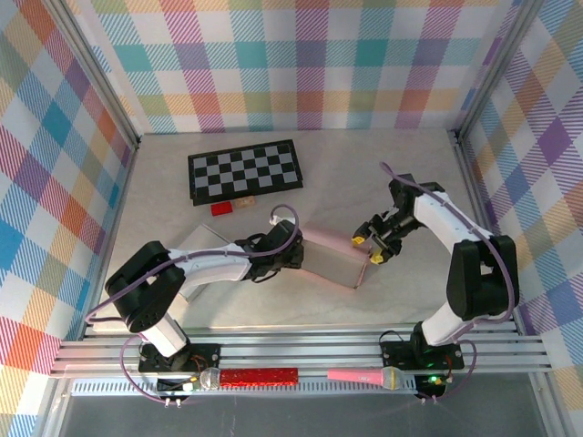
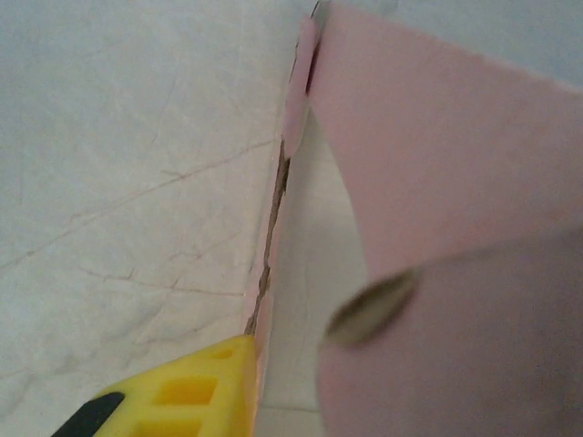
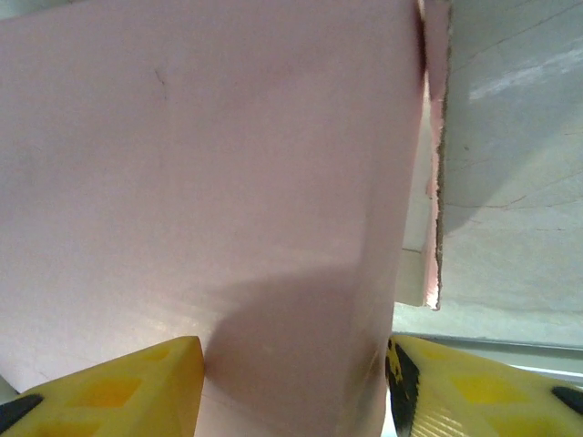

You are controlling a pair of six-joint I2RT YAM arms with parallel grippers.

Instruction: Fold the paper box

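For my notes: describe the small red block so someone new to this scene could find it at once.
Find the black-and-white checkerboard lying flat towards the back of the table. Just in front of its near left corner sit two little blocks side by side. The red block is the left one, bright red where the tan block beside it is pale.
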